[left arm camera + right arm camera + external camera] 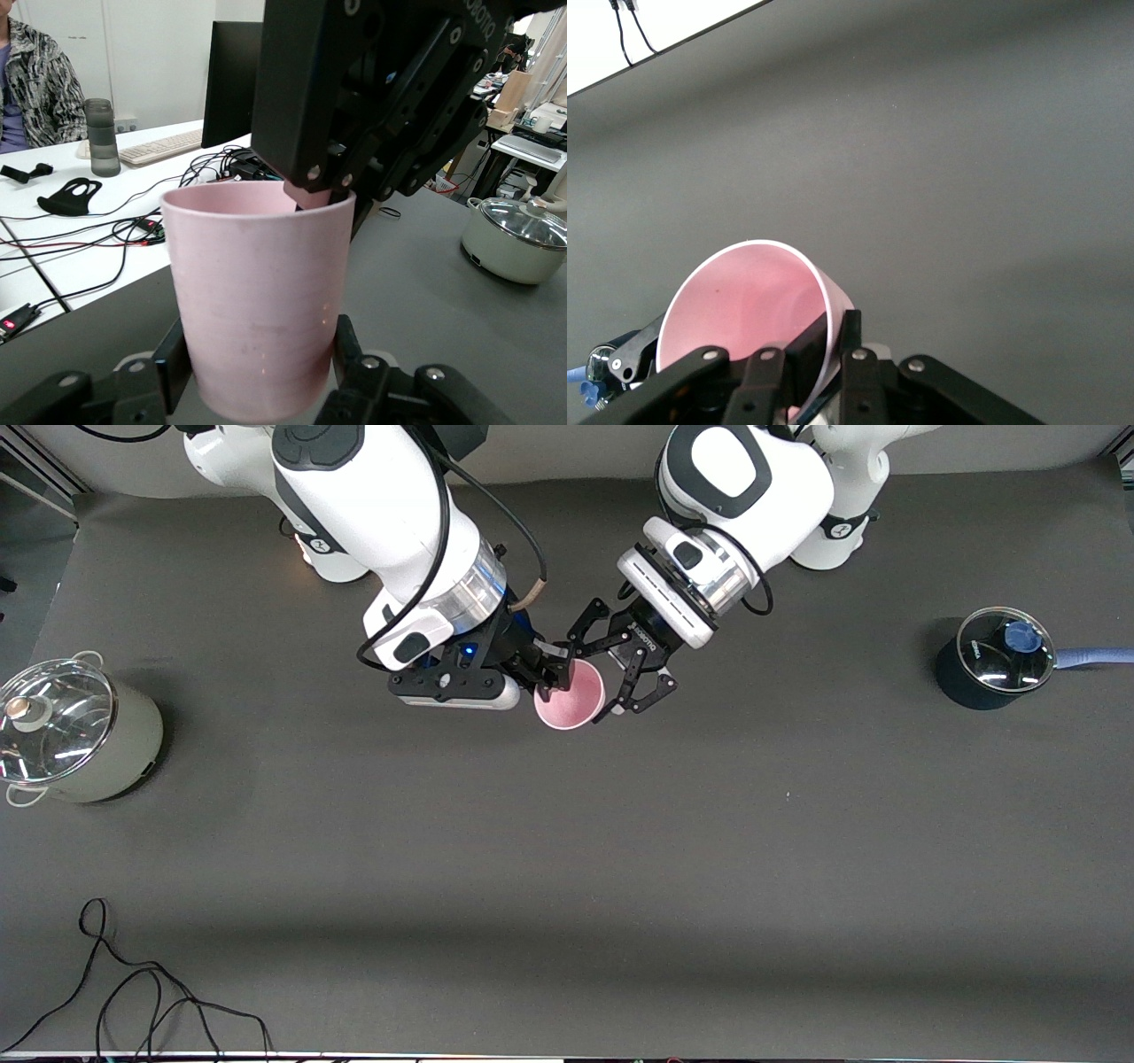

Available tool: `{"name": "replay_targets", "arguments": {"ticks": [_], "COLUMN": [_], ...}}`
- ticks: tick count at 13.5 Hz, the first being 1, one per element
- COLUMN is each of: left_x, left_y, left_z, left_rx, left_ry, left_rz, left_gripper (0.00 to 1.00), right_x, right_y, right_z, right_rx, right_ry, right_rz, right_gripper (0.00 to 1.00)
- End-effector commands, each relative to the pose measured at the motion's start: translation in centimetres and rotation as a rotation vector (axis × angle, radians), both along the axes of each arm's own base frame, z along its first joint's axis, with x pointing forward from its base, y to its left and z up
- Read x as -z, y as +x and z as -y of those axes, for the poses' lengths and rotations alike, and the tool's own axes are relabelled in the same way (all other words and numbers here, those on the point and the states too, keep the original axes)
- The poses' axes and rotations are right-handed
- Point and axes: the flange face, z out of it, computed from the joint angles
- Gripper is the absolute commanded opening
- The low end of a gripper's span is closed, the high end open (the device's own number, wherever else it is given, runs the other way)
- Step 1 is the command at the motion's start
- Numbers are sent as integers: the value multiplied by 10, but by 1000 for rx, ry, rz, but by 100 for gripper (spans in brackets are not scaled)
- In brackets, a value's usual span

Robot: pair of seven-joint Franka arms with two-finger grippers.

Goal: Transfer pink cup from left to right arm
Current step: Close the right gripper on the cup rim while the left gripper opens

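The pink cup (570, 693) hangs in the air over the middle of the table, tilted with its mouth toward the front camera. My left gripper (604, 682) is shut on the cup's body, one finger on each side of the lower wall (261, 363). My right gripper (554, 677) is shut on the cup's rim, with one finger inside the mouth and one outside (837, 341). In the left wrist view the right gripper (314, 190) reaches down onto the rim of the cup (257, 292). The cup's pink inside (740, 305) shows in the right wrist view.
A pale lidded pot (75, 731) stands at the right arm's end of the table. A dark pot with a glass lid and a blue handle (997, 657) stands at the left arm's end. A black cable (133, 992) lies near the front edge.
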Motion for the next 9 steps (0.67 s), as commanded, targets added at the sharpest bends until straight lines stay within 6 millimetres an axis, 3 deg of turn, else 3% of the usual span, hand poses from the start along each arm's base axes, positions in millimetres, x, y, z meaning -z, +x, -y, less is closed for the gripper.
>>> {"name": "replay_targets", "arguments": {"ticks": [1,3,6,9], "left_x": [-7,-7,-8,-3], "left_y": [1,2,2,10], "left_z": [-4,-5,-5,-13], "left_rx": [-32,-34,-34,-50], "left_ry": [0,0,-1,-1], "left_rz": [6,6,7,-3], "left_gripper": [84,99,99,99], "right_x": [-3,-5,-6,-8], "right_y": [4,6,11,24], "right_z": [1,5,13,41], "right_rx": [-41,-40,-87,-131], "right_ry": [-19,-20,-30,-59], "right_rz": [32,36,57,51], "right_gripper": [0,0,0,0]}}
